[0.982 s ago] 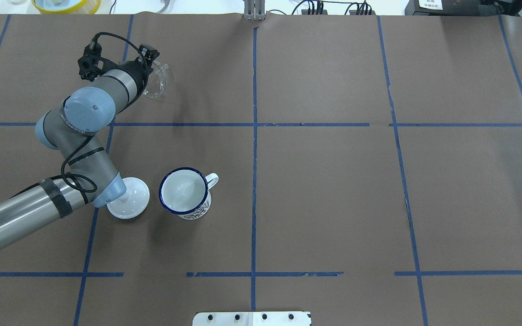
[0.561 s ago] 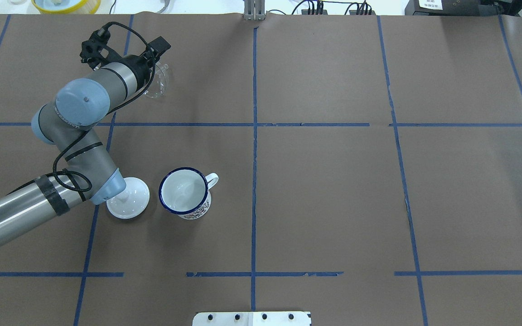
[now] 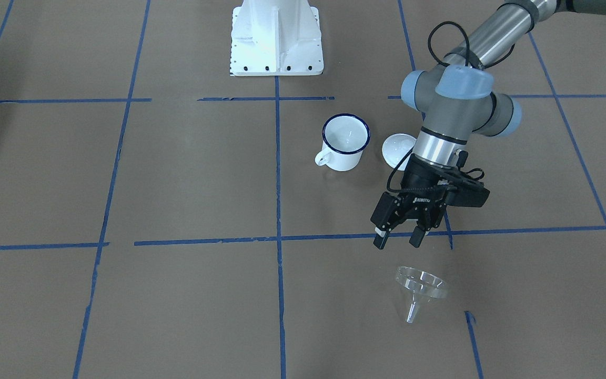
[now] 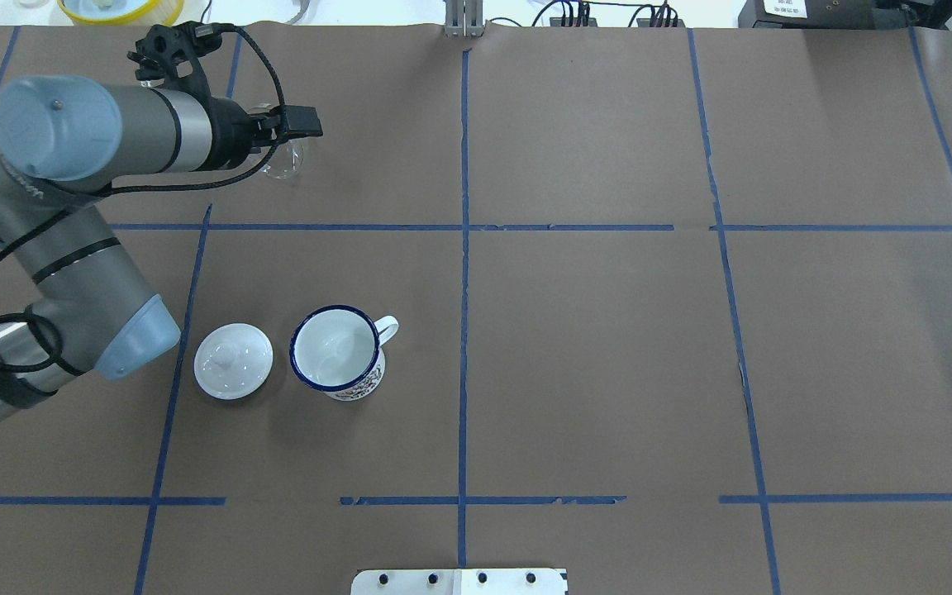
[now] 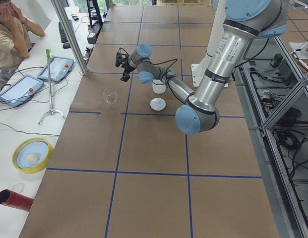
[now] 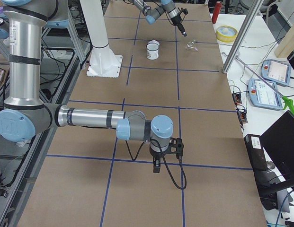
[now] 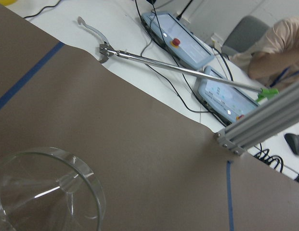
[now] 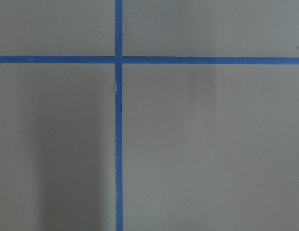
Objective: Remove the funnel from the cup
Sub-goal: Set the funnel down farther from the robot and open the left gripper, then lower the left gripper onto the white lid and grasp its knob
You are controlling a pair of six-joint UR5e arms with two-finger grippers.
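- Right gripper point(image 6: 156, 167): hangs over the paper at the far end of the table. It shows only from the side, but its jaws are apart. No hazard is expected from it.
- Cup point(image 3: 345, 143): upright, with no funnel in it. A low sweep of the left arm toward the robot's base could tip it.
- Lid point(image 3: 396, 148): just beside the cup, partly under the left arm's wrist. The same sweep could knock it into the cup.
- Left gripper point(image 3: 397, 243): jaws spread, nothing between them. It hovers near the funnel without touching it.
- Funnel point(image 3: 420, 287): lies on its side on the paper, well apart from the cup. Being light and conical, it would likely roll in an arc if a finger clipped the rim.
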